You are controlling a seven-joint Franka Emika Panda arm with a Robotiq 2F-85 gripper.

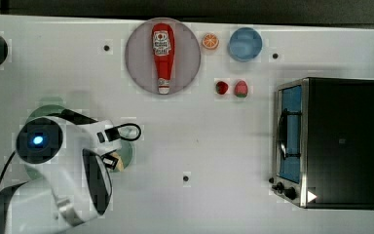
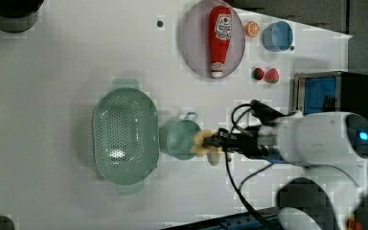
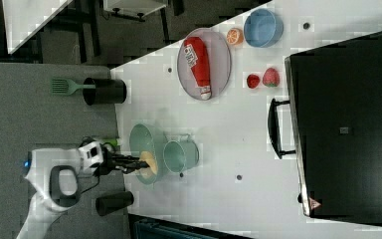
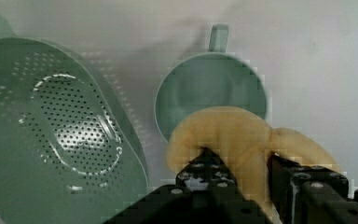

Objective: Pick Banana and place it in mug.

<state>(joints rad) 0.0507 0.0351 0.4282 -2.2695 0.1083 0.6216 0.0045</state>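
In the left view, going from its left, the perforated green basket sits on the white table, and the mug stands just beside it. Next comes the banana, clamped between the fingers of my end effector at the mug's rim on the left view's right. In the wrist view the banana overlaps the mug's open mouth.

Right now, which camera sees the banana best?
The wrist view: the banana looms large, pinched in the gripper before the mug. The left view and the right view show it small; the top view shows a sliver beside the arm.
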